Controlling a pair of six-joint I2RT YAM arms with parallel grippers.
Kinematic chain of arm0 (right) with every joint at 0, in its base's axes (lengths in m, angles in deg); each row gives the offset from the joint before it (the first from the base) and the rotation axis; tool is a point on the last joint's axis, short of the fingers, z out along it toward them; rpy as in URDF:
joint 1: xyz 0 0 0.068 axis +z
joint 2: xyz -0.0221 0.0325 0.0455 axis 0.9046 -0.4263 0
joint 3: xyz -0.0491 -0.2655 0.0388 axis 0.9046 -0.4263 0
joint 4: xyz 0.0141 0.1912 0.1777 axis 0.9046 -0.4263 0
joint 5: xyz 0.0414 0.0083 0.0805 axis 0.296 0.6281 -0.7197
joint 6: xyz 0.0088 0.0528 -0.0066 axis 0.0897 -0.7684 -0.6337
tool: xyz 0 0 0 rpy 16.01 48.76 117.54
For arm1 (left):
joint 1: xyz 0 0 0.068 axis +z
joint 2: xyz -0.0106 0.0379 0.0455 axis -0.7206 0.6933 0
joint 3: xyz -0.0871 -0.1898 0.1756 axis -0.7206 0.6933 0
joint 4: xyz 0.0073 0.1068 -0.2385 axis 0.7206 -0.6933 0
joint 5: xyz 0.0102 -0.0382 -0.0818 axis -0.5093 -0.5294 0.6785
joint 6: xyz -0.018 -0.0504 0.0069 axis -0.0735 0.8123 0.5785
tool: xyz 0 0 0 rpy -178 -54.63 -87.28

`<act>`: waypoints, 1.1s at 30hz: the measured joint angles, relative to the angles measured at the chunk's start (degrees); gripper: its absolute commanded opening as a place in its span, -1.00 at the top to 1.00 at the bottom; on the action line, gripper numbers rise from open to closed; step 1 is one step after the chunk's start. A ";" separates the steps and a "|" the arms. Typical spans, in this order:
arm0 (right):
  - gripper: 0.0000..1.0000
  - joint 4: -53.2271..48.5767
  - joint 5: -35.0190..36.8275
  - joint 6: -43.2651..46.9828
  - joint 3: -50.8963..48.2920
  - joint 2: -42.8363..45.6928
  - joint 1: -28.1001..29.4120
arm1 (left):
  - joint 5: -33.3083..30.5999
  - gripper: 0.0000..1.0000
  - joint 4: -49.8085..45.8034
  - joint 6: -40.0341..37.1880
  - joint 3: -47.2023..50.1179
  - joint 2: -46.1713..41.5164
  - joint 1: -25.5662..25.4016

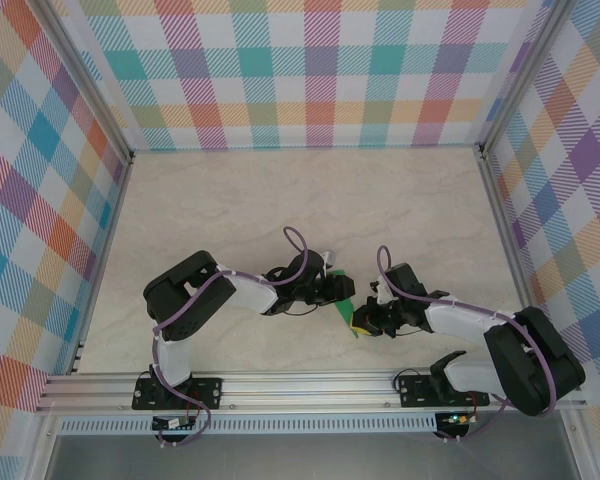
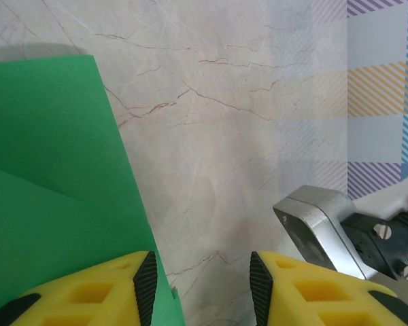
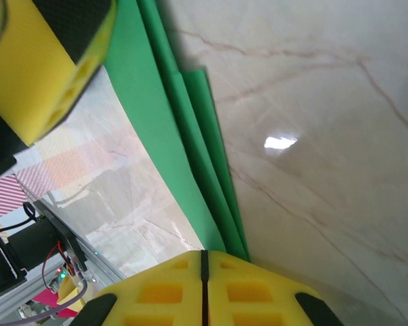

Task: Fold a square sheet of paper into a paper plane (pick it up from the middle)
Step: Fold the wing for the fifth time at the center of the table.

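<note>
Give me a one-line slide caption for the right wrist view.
Right tool, shut, is at the folded green paper above the marble table.

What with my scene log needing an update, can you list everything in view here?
folded paper: one, bright green, between the two grippers, towards the near edge
table: one, pale marble pattern, under everything
walls: three, pastel plaid, around the table
frame rail: one, silver, along the near edge
left gripper: one, yellow fingers, open beside the folded paper
right gripper: one, yellow fingers, shut at the folded paper
arms: two, black and white, bolted to the frame rail
</note>
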 measured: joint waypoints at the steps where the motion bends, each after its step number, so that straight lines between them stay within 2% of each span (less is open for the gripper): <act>1: 0.81 -0.50 0.09 -0.04 -0.48 0.52 0.00 | 0.00 0.14 -0.04 0.00 -0.02 0.02 0.00; 10: 0.77 -4.66 1.81 0.81 -1.38 2.84 0.00 | 0.76 0.14 -0.48 0.02 -0.46 0.28 0.22; 16: 0.77 -10.51 3.06 1.53 -0.48 7.61 0.00 | 0.98 0.14 -0.55 0.00 -0.57 0.35 0.28; 20: 0.80 -9.86 1.75 1.44 1.40 9.49 0.00 | 1.01 0.14 -0.68 0.02 -0.76 0.46 0.28; 26: 0.80 -4.13 -1.44 0.85 2.64 3.98 0.00 | 1.16 0.14 -0.72 0.02 -1.07 0.63 0.35; 33: 0.82 -3.93 0.11 1.64 2.45 -3.43 0.00 | 1.27 0.14 -1.57 0.02 -1.70 0.83 0.37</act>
